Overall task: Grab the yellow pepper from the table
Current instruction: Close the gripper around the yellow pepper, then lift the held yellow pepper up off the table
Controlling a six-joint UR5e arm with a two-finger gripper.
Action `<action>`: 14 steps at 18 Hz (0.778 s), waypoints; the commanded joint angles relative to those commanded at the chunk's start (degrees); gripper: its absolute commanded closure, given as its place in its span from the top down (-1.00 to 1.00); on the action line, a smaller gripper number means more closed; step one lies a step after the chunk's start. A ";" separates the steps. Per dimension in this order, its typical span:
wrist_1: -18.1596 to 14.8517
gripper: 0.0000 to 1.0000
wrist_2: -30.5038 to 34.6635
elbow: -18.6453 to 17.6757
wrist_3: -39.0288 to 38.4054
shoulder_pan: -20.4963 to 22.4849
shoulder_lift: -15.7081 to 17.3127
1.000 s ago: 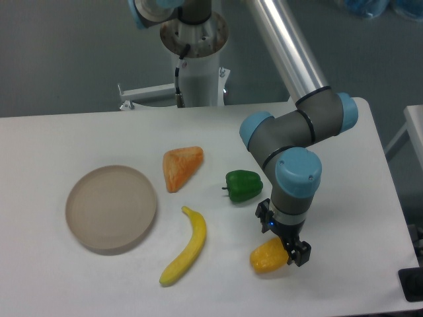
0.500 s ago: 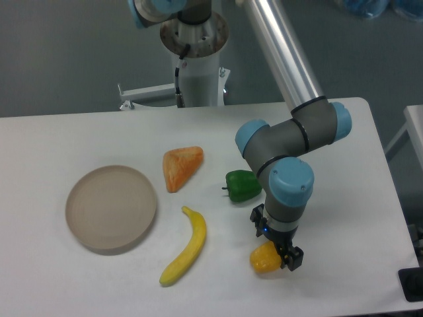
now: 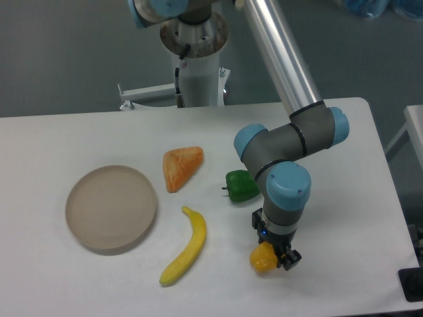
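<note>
The yellow pepper [image 3: 262, 259] lies on the white table [image 3: 350, 198] near its front edge, right of centre. Only its left, lumpy yellow-orange side shows. My gripper [image 3: 272, 249] points straight down over it and hides the rest. The black fingers stand on either side of the pepper, still spread, so the gripper looks open around it. The pepper rests on the tabletop.
A green pepper [image 3: 241, 185] sits just behind the gripper, close to the arm's wrist. A yellow banana [image 3: 187, 248] lies to the left of the yellow pepper. An orange wedge [image 3: 180, 166] and a round beige plate [image 3: 111, 209] are further left.
The gripper has shifted left and lowered over the yellow pepper, covering more of it. The pepper and the other objects have not moved.
</note>
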 joint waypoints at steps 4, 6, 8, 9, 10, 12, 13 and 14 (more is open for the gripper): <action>-5.44 -0.38 0.00 -3.16 -0.09 1.66 5.79; -9.12 -0.38 0.00 -5.52 -0.18 3.07 9.74; -13.17 -0.39 0.00 -7.38 -0.62 5.00 13.52; -15.19 -0.39 0.00 -7.56 -0.62 5.71 14.67; -16.52 -0.39 0.00 -7.56 -0.53 6.15 14.95; -18.89 -0.39 0.00 -7.56 -0.53 7.20 16.17; -20.38 -0.39 0.00 -7.56 -0.53 7.82 16.88; -21.18 -0.39 0.00 -7.56 -0.53 8.34 17.32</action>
